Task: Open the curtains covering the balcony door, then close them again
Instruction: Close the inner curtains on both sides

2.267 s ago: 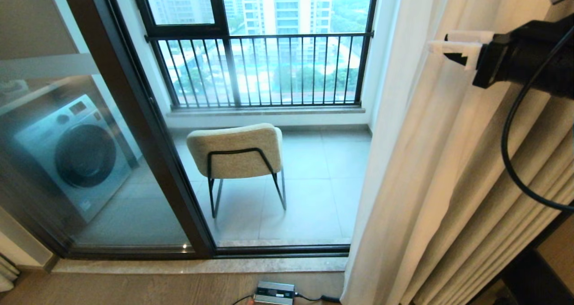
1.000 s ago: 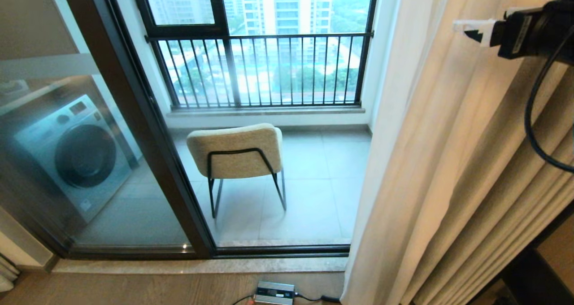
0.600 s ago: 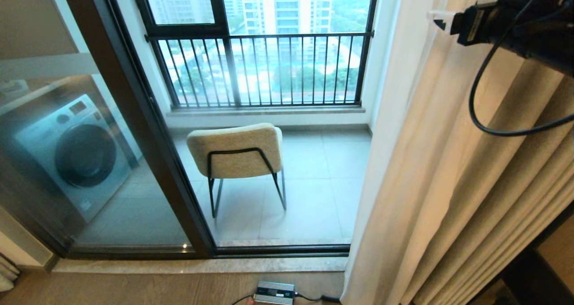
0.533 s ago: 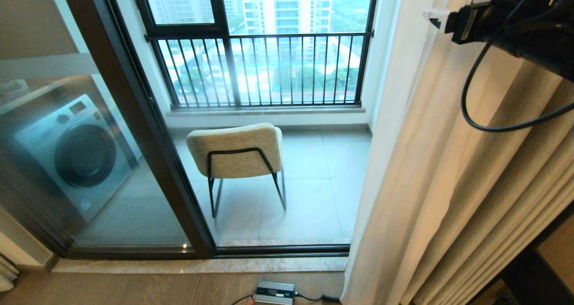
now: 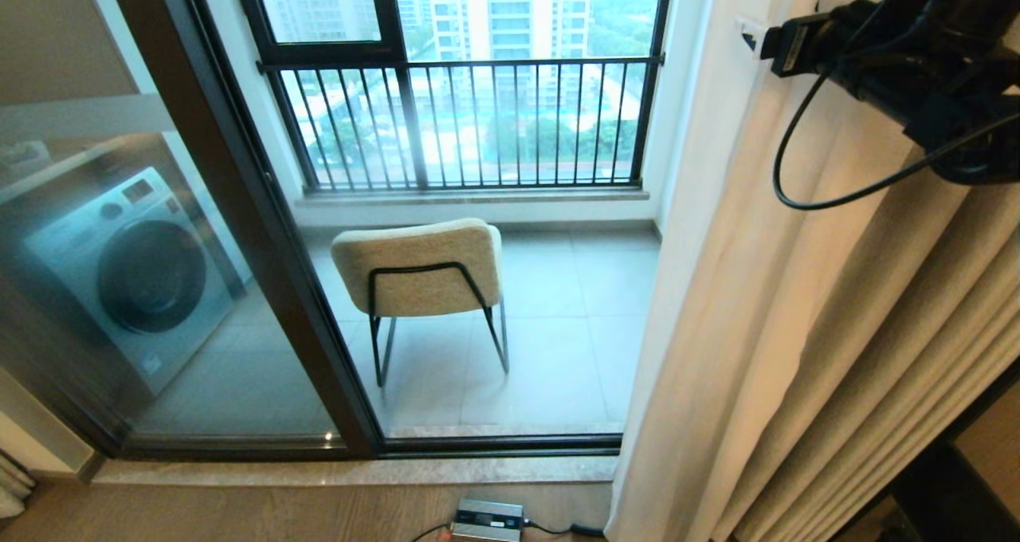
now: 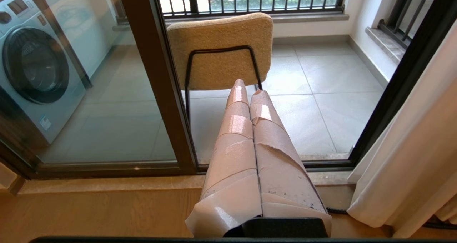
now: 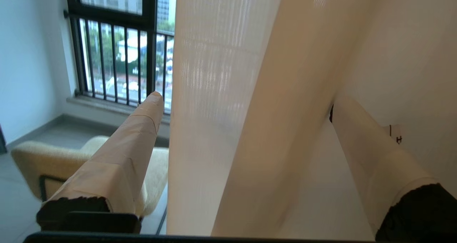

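The curtains [image 5: 797, 327] hide 1 side of the balcony door [image 5: 263, 231].

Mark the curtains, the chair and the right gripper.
curtains [image 5: 797, 303]: head view, cream folds.
chair [image 5: 418, 267]: head view, backrest.
right gripper [image 7: 246, 128]: right wrist view, open, astride the curtain edge.

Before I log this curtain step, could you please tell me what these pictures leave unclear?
- Head view: the right gripper shows only a white tip; its own black body covers the rest.
- Right wrist view: the open fingers straddle the curtains' edge; folds bury the far finger's tip, so contact is unclear.
- Curtain top is cut off in every view.
- Head view: the box on the floor is cut off by the bottom edge.
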Robot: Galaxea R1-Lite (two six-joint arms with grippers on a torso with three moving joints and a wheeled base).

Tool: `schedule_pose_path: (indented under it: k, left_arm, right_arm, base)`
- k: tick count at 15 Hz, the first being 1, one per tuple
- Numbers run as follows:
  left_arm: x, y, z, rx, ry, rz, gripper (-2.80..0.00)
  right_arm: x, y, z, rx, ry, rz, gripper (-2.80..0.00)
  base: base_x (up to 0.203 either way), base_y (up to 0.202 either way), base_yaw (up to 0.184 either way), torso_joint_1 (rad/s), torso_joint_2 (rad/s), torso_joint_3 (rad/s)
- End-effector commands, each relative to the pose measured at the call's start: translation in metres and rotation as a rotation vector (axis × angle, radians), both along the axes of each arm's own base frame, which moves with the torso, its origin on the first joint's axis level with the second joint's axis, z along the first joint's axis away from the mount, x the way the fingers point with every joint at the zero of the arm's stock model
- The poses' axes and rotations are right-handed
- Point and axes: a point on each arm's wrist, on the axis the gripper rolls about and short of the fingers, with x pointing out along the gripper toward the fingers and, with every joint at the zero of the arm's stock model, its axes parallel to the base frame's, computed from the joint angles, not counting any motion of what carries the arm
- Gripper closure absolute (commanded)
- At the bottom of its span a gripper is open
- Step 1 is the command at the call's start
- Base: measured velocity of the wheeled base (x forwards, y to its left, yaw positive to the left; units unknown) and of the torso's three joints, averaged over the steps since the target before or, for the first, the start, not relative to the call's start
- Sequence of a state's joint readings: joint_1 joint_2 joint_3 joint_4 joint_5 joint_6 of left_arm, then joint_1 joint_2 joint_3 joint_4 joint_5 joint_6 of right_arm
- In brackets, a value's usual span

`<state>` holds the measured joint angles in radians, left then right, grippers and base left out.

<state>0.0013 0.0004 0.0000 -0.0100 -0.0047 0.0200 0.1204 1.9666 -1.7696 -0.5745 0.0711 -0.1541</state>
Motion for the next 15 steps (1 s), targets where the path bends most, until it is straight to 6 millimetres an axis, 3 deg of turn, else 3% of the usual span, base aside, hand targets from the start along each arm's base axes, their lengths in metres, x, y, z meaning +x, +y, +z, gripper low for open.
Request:
schedule_pose_path:
  k: [1,7,12,13,14,15]
  left_arm:
    - [0.0,0.0,0.0,0.0,-0.001,0.0,0.0]
    - [0.0,0.0,0.0,0.0,-0.001,0.0,0.0]
    - [0.0,0.0,0.0,0.0,-0.001,0.0,0.0]
    - [0.0,0.0,0.0,0.0,-0.001,0.0,0.0]
    - [0.0,0.0,0.0,0.0,-0.001,0.0,0.0]
    - [0.0,0.0,0.0,-0.001,-0.001,0.0,0.0]
  right_arm:
    - [0.018,0.002,-0.013,0.0,-0.005,0.0,-2.8]
    - [0.035,0.005,-0.029,0.004,-0.05,0.004,-2.8]
    - [0.045,0.007,-0.025,0.004,-0.096,0.003,-2.8]
    - [0.045,0.008,-0.025,0.005,-0.109,0.005,-2.16]
    - [0.047,0.008,-0.025,0.008,-0.116,0.007,0.0]
    - [0.047,0.008,-0.024,0.01,-0.123,0.006,0.0]
  base:
    - [0.0,0.0,0.0,0.0,0.0,0.0]
    - [0.0,0.0,0.0,0.0,0.0,0.0]
    - [0.0,0.0,0.0,0.0,0.0,0.0]
    - [0.0,0.0,0.0,0.0,0.0,0.0]
    - [0.0,0.0,0.0,0.0,0.0,0.0]
    - [0.0,0.0,0.0,0.0,0.0,0.0]
